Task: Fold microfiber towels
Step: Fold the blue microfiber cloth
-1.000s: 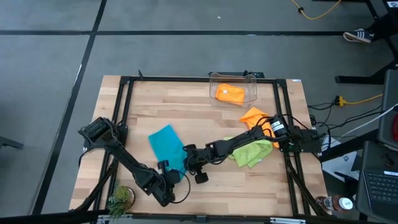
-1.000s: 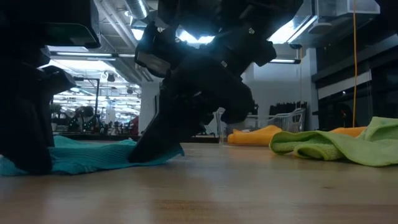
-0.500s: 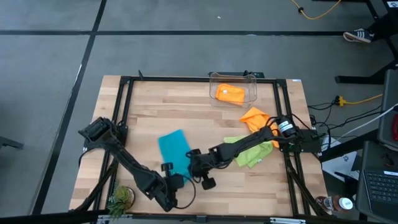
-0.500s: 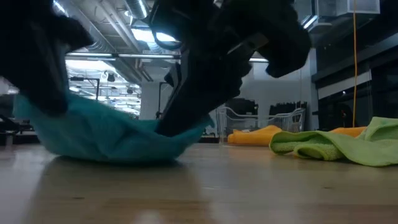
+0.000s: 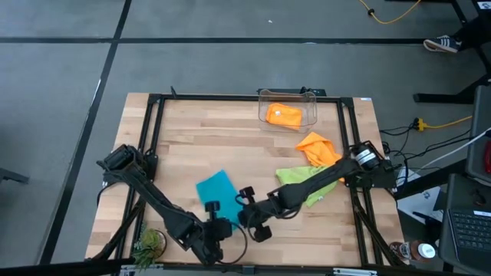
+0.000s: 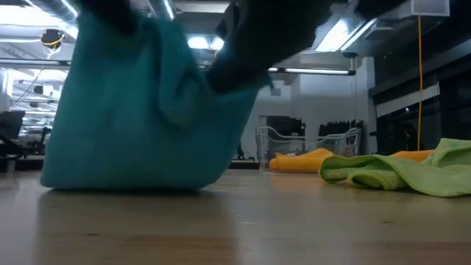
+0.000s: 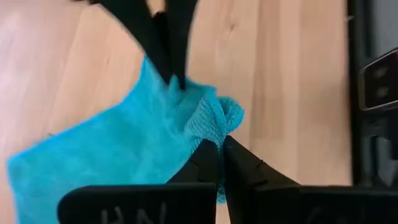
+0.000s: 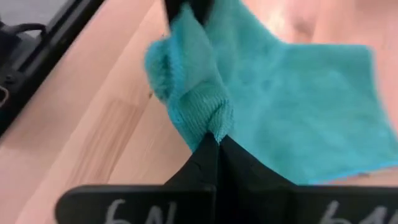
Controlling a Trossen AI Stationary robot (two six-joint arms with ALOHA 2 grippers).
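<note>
on the wooden table (image 5: 184, 138) i have both the left gripper (image 7: 219, 144) and right gripper (image 8: 214, 138) clamped on the teal towel (image 5: 215, 188), lifting its near edge; the lime green towel (image 5: 307, 184) and an orange towel (image 5: 316, 146) beyond my right gripper lie unfolded.

We see the teal towel (image 5: 215, 189) pinched at its near edge by both claws, left gripper (image 5: 212, 208) and right gripper (image 5: 245, 195) clamped on adjacent corners; that edge is lifted and the cloth hangs to the tabletop. The lime green towel (image 5: 307, 184) lies crumpled under the right arm. One orange towel (image 5: 317, 147) sits beyond it, another orange towel (image 5: 283, 115) farther off.
</note>
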